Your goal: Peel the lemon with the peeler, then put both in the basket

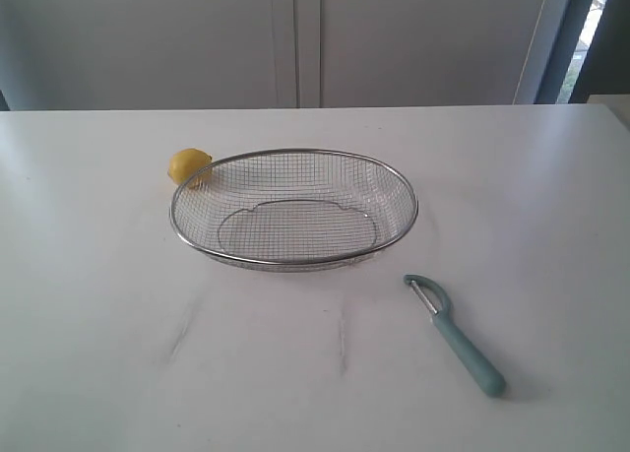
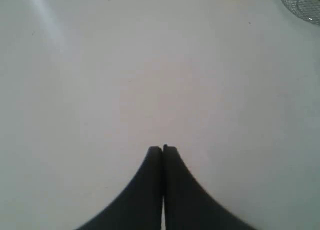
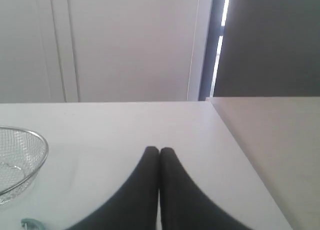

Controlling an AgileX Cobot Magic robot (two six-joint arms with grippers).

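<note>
The peeler point(image 1: 455, 332) is laid toward the near right corner of the table point(image 1: 89, 373), handle pointing there, closer to the right gripper point(image 3: 159, 150); this and the left gripper point(image 2: 163, 149) are closed, empty.

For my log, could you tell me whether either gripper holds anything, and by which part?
Nothing is held: the left gripper and right gripper are shut and empty; lemon and peeler lie on the table.

lemon point(image 1: 186, 163) part-hidden behind basket point(image 1: 394, 206) (lower edge)
</note>
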